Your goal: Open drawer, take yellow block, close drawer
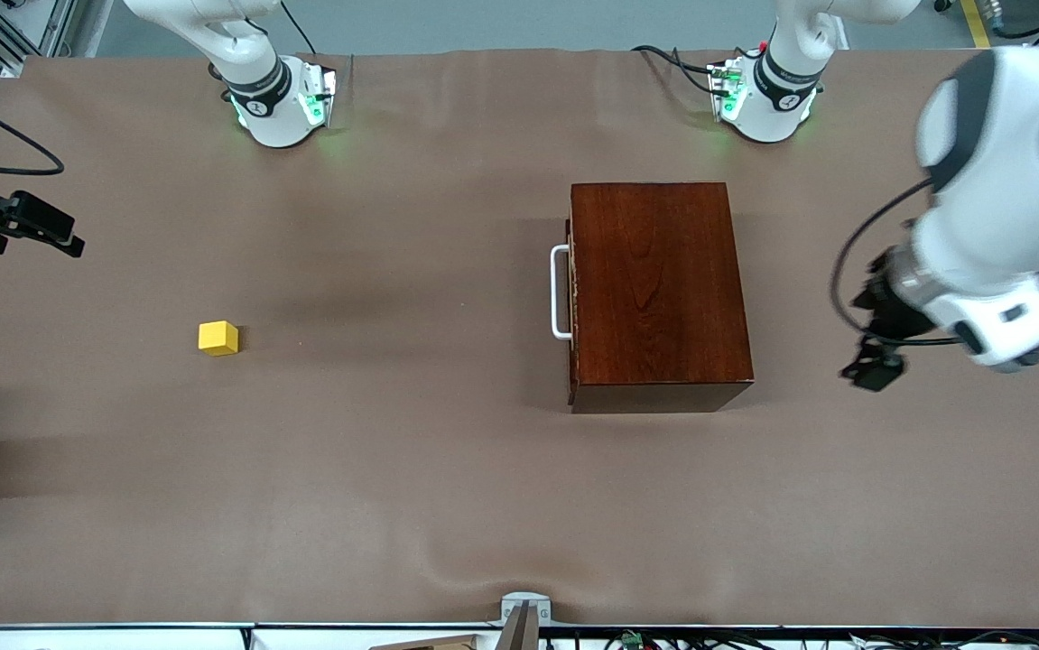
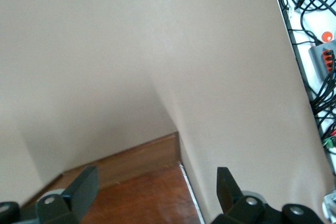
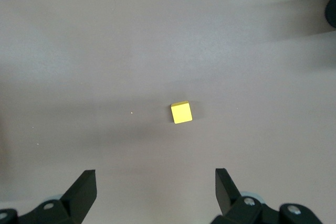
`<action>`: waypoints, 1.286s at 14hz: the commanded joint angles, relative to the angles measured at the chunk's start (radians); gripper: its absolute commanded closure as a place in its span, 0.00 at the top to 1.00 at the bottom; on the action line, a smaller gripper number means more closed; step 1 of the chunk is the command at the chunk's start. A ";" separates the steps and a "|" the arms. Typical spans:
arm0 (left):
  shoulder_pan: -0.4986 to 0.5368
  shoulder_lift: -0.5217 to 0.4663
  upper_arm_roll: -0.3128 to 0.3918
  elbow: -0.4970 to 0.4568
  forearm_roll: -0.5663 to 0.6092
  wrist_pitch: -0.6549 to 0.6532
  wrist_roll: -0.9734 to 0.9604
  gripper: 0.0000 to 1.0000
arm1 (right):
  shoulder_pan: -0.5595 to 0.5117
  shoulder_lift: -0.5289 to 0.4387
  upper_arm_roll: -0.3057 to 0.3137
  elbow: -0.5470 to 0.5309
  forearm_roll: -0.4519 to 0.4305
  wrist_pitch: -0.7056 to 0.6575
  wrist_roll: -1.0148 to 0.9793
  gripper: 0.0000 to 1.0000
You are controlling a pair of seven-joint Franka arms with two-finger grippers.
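Note:
The dark reddish-brown wooden box (image 1: 654, 289) stands on the table toward the left arm's end. Its drawer (image 1: 574, 298) is shut, and the white bar handle (image 1: 560, 292) faces the right arm's end. The yellow block (image 1: 218, 338) lies on the bare table toward the right arm's end, outside the box. My left gripper (image 1: 873, 368) is open and empty, in the air beside the box's handle-less end; a corner of the box (image 2: 147, 198) shows between its fingers (image 2: 156, 177). My right gripper (image 1: 41, 226) is open and empty, raised above the table, with the block (image 3: 181, 113) ahead of its fingers (image 3: 155, 174).
The two arm bases (image 1: 280, 99) (image 1: 767, 95) stand along the table edge farthest from the front camera. A metal clamp (image 1: 524, 614) sits on the nearest edge. Cables (image 2: 315, 51) lie off the table past the nearest edge, toward the left arm's end.

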 commanded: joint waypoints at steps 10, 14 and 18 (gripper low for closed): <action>0.240 -0.290 -0.135 -0.221 -0.031 -0.116 0.737 1.00 | 0.002 -0.020 0.002 -0.006 -0.012 -0.001 0.006 1.00; 0.247 -0.319 -0.149 -0.227 -0.031 -0.143 0.957 1.00 | 0.002 -0.020 0.002 -0.006 -0.012 -0.001 0.006 1.00; 0.310 -0.333 -0.210 -0.229 -0.025 -0.156 1.153 1.00 | 0.002 -0.020 0.002 -0.006 -0.012 -0.001 0.006 1.00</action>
